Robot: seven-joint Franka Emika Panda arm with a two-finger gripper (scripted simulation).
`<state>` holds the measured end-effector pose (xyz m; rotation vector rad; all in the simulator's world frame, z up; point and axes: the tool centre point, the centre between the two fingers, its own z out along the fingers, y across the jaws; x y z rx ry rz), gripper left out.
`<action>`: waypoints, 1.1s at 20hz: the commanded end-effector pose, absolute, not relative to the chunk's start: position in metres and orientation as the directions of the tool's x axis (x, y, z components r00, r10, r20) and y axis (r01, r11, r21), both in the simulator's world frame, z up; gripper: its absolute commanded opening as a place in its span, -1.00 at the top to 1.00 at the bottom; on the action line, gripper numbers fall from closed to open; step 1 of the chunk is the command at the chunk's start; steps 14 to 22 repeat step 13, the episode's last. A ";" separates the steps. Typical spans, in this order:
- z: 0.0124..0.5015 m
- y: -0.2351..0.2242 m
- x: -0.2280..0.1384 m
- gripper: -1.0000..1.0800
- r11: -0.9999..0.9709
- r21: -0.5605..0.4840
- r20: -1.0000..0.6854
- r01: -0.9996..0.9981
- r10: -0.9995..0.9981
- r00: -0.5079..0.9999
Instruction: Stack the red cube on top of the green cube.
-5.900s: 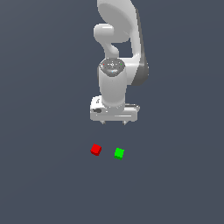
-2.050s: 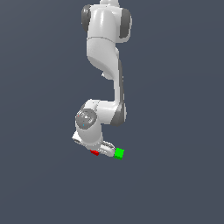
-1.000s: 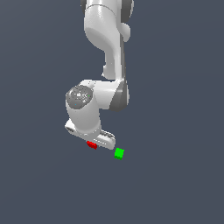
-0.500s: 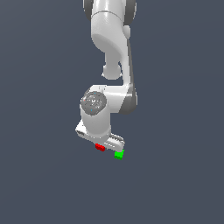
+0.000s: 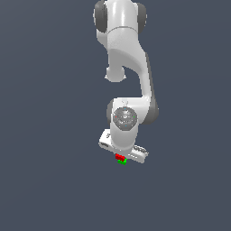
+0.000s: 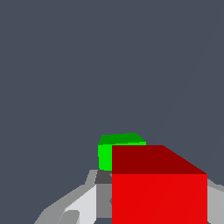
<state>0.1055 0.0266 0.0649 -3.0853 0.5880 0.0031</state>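
The red cube sits between the fingers of my white gripper, which is shut on it. The green cube lies on the grey floor just under the red cube, only a sliver of it showing. I cannot tell whether the two touch. In the wrist view the red cube fills the near part of the picture, held between the grey-white fingers. The green cube shows just beyond it, partly hidden by it.
The white arm rises behind the gripper to the exterior view's top. Plain dark grey floor lies all around.
The gripper has carried the red cube toward the exterior view's right, from beside the green cube to right over it. The green cube has not moved.
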 end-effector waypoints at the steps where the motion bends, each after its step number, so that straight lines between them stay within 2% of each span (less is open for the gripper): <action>1: 0.062 0.033 0.108 1.00 -0.929 -0.001 0.000 -0.370 -0.370 0.929; 3: 0.061 0.034 0.108 1.00 -0.929 -0.001 0.000 -0.370 -0.370 0.929; 4: 0.061 0.034 0.108 -0.92 -0.929 -0.001 0.000 -0.370 -0.370 0.929; 22: 0.061 0.034 0.108 -0.92 -0.929 -0.001 0.000 -0.370 -0.370 0.929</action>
